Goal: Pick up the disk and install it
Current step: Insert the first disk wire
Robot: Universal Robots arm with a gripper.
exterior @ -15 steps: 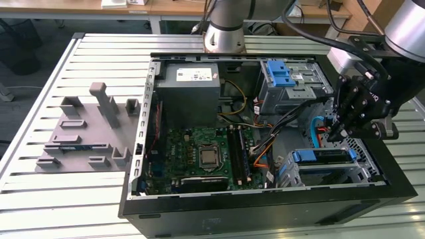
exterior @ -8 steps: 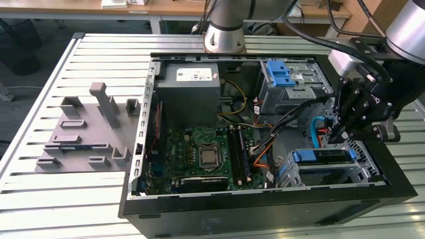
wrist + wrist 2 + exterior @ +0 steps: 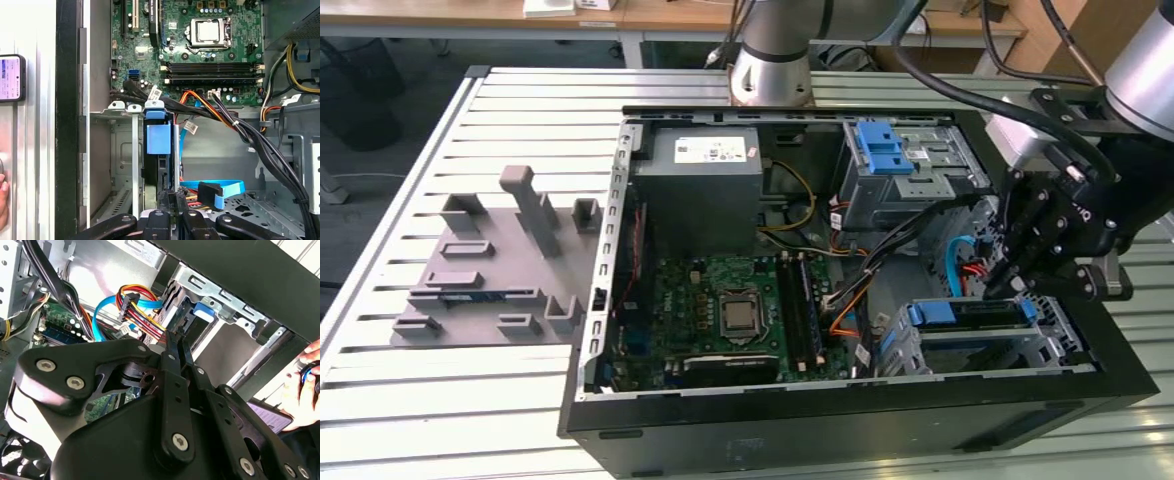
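Your gripper [image 3: 1017, 268] stands at the right of the exterior view, above the drive cage [image 3: 1067, 345] in the lower right corner of the open computer case [image 3: 854, 420]. In both wrist views its fingers [image 3: 172, 200] are pressed together on the rear edge of the disk [image 3: 159, 150], which stands on edge in the cage slot with its blue bracket [image 3: 967, 313] facing the motherboard [image 3: 734, 310].

Judged from these views, the disk is partly seated. Keep it parallel to the cage walls and press along the slot axis only. Watch the blue cable [image 3: 220, 189] and the red and yellow wire bundle [image 3: 137, 307] just beside the slot: they could snag. A hand [image 3: 302, 390] rests outside the case wall.
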